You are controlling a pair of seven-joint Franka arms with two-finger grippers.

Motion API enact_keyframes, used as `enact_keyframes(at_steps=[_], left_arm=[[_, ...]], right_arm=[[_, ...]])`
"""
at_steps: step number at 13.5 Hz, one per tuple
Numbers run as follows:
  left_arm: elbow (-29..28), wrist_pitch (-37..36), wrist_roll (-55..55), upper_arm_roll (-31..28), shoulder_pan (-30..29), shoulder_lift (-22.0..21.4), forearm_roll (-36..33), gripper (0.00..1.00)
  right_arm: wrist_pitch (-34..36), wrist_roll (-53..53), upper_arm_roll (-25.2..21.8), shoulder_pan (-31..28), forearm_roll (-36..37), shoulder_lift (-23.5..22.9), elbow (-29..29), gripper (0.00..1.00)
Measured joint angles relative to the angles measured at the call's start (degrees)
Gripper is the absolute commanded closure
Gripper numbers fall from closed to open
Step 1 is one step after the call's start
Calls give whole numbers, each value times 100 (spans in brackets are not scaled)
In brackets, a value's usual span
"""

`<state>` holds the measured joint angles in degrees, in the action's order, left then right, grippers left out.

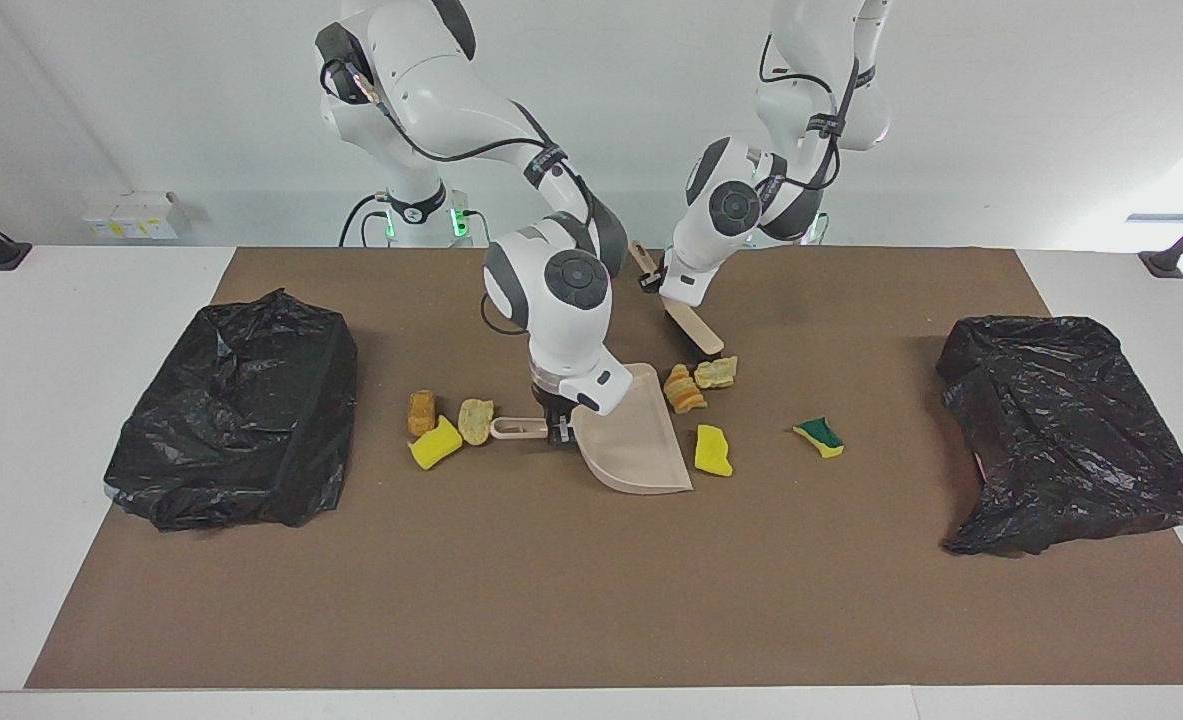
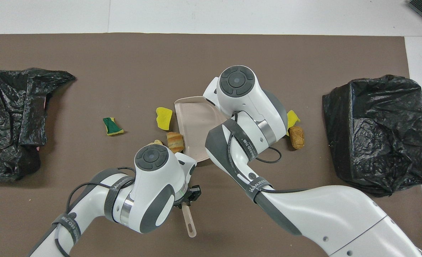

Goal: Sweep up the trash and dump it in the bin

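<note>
My right gripper point(image 1: 555, 428) is shut on the handle of the beige dustpan point(image 1: 631, 440), which lies empty on the mat with its open edge toward the left arm's end. The pan also shows in the overhead view point(image 2: 193, 121). My left gripper point(image 1: 661, 285) is shut on the brush point(image 1: 696, 335), whose head is low beside a tan scrap point(image 1: 716, 372) and an orange bread chunk point(image 1: 684, 388). A yellow sponge point(image 1: 714, 450) and a green-and-yellow sponge point(image 1: 819, 437) lie by the pan's mouth. A brown chunk point(image 1: 421, 412), a yellow sponge point(image 1: 435, 443) and a tan chunk point(image 1: 475, 420) lie by the handle.
Two bins lined with black bags stand on the brown mat point(image 1: 551, 600): one point(image 1: 236, 410) at the right arm's end, one point(image 1: 1061, 430) at the left arm's end. The brush handle's tip point(image 2: 190, 223) sticks out toward the robots.
</note>
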<state>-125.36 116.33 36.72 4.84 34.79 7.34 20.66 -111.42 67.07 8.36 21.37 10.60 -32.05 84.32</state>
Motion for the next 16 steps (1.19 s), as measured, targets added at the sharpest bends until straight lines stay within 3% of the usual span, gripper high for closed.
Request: enact_keyframes(at_steps=[3,6,10,16], left_arm=[[531,-92,-677,-20,2,293,-11,100],[747,-552,-749,-97,-182,220,-258,100],[1043,-1173,-1027,-150,-979,-11,-1318,100],[1064,-1021,-2464,-183,-2401,99,-2469,100]], right_arm=[[0,-18,0,1,0,1,2,100],[0,-20,0,1,0,2,2,100],[0,-26,1,1,0,3,3,100],[-1,-70,1,1,-2,5,9,100]])
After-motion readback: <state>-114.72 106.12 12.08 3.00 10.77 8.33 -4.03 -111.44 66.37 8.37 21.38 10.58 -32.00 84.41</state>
